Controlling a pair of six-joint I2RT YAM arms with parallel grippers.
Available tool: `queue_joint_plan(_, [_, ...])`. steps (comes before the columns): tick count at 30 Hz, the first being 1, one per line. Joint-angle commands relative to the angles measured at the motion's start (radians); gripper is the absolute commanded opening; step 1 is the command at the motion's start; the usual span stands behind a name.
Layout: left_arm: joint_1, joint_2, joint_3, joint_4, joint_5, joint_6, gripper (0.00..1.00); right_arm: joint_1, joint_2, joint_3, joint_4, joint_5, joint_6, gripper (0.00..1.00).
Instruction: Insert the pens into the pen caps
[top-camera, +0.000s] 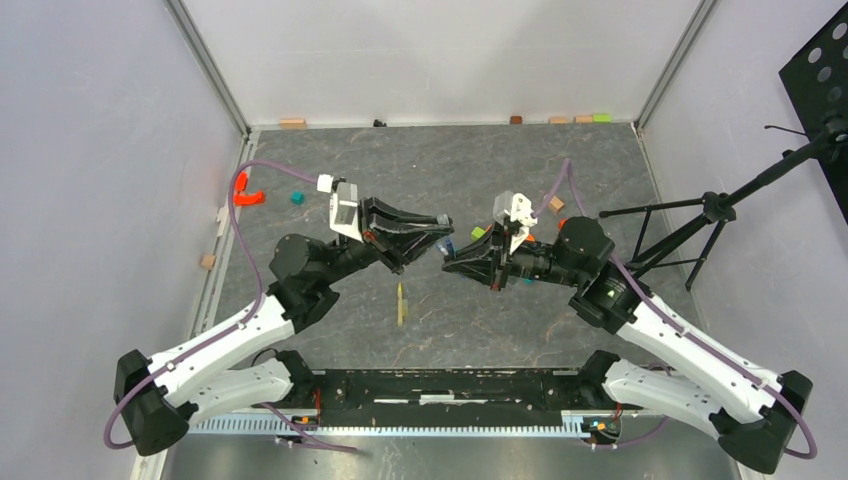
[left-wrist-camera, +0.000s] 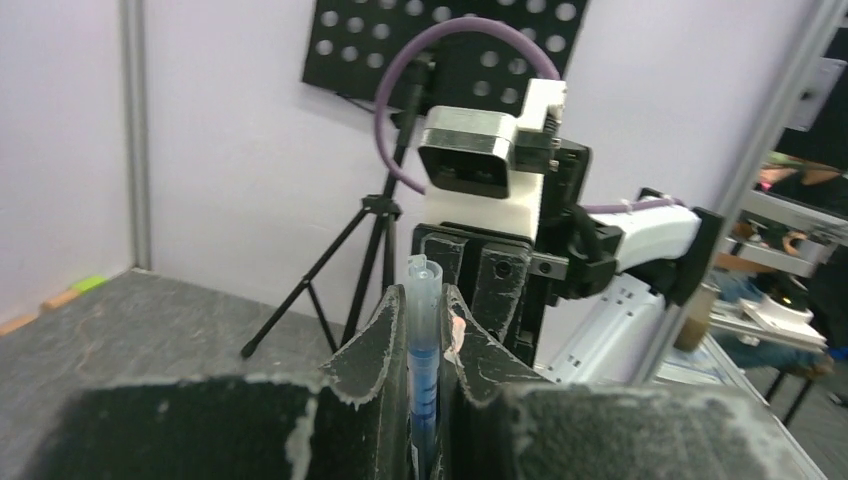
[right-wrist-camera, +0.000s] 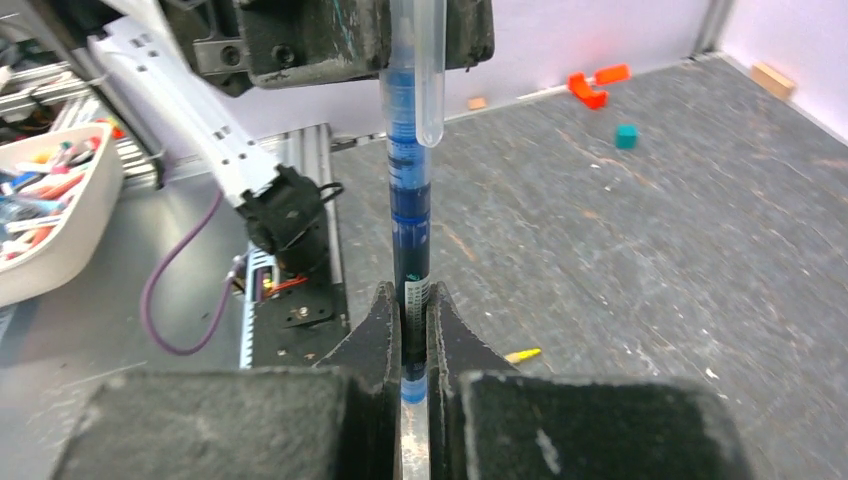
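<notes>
Above the middle of the table (top-camera: 500, 340), we saw the blue pen (right-wrist-camera: 408, 200) held off the surface between the two grippers, its far end inside the clear cap (right-wrist-camera: 432, 100). The right gripper (right-wrist-camera: 411, 300) had its fingers clamped on the pen's barrel, and the left gripper (left-wrist-camera: 425, 300) was closed tight on the capped end. The yellow pen (top-camera: 401, 303) lay on the table nearer the arms' bases. An orange arch (top-camera: 248, 196) and a teal cube (top-camera: 297, 198) sat well off to the left.

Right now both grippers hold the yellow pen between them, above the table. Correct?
Not quite: the pen held between the left gripper and right gripper is blue, per the right wrist view. The yellow pen lies on the table.
</notes>
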Motion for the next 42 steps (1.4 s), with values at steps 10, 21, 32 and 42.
queue_joint_plan(10, [-0.045, 0.008, -0.041, -0.203, 0.284, 0.018, 0.52, -0.009, -0.047, 0.027, 0.317, -0.117, 0.045, 0.00])
queue_joint_plan(21, [-0.044, -0.181, -0.062, -0.386, -0.011, 0.076, 1.00, -0.009, -0.062, 0.021, 0.116, 0.106, 0.002, 0.00])
queue_joint_plan(32, [-0.045, -0.489, -0.026, -0.987, -0.754, -0.036, 1.00, -0.009, -0.061, 0.005, -0.160, 0.410, -0.018, 0.00])
queue_joint_plan(42, [-0.045, -0.705, 0.147, -1.507, -0.947, 0.003, 0.99, -0.009, 0.101, 0.029, -0.359, 0.574, -0.004, 0.00])
